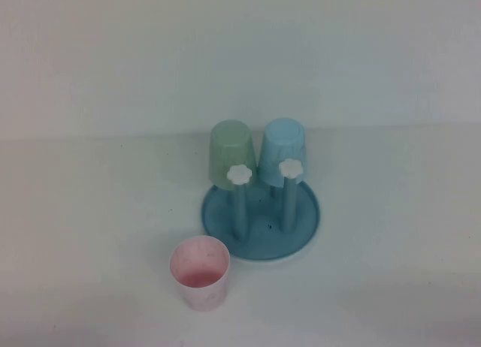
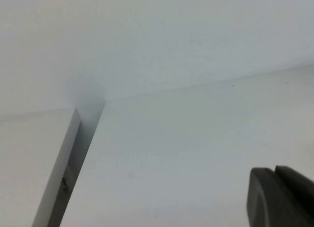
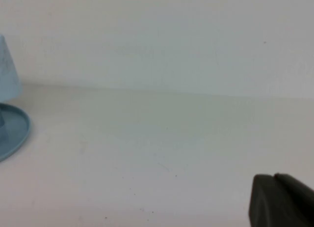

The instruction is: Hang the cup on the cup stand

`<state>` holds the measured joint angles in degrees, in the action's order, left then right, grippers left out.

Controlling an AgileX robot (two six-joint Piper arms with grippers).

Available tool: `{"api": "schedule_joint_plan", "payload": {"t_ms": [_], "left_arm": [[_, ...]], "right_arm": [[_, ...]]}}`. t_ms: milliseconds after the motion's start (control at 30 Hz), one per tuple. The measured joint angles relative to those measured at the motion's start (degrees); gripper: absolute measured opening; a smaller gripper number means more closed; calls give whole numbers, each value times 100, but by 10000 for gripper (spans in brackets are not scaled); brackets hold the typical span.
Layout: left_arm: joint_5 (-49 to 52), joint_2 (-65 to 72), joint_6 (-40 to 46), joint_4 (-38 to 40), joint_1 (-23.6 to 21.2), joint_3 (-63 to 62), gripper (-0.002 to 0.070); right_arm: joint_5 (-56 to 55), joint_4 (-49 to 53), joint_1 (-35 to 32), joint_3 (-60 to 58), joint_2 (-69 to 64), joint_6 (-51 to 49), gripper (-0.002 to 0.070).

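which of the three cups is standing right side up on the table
The pink cup, mouth up beside the cup stand. The green cup and blue cup hang upside down on its pegs.

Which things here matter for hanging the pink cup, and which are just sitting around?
In the job:
- pink cup, upright on the table
- cup stand, two front pegs free
- left gripper, away from both
- right gripper, off to the stand's side

Not in the job:
- green cup, already hung
- light blue cup, already hung
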<state>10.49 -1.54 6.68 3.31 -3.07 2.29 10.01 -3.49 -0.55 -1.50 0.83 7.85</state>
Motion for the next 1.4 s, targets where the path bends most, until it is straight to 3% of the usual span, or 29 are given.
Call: {"api": "schedule_joint_plan", "payload": {"t_ms": [267,433,567,733,1167,1400], "left_arm": [[-77,0,0,0,0,0,1],[-1193,0,-9,389,0,0,1],[-1980,0,-401,590,0,-11,1],[-1724,0,-668,547,0,-275,1],[-1082,286,-454,231,0,-1602,1],[-923,512,-503,175,0,-1570,1]], "right_arm": [[39,0,0,0,0,37,-1],[-72,-80,0,0,0,37,-1],[-878,-159,0,0,0,37,-1],[-1824,-159,0,50,0,81,-1],[-322,-74,0,1216,0,260,-1],[493,-62,0,1669,-809,265,-1]]}}
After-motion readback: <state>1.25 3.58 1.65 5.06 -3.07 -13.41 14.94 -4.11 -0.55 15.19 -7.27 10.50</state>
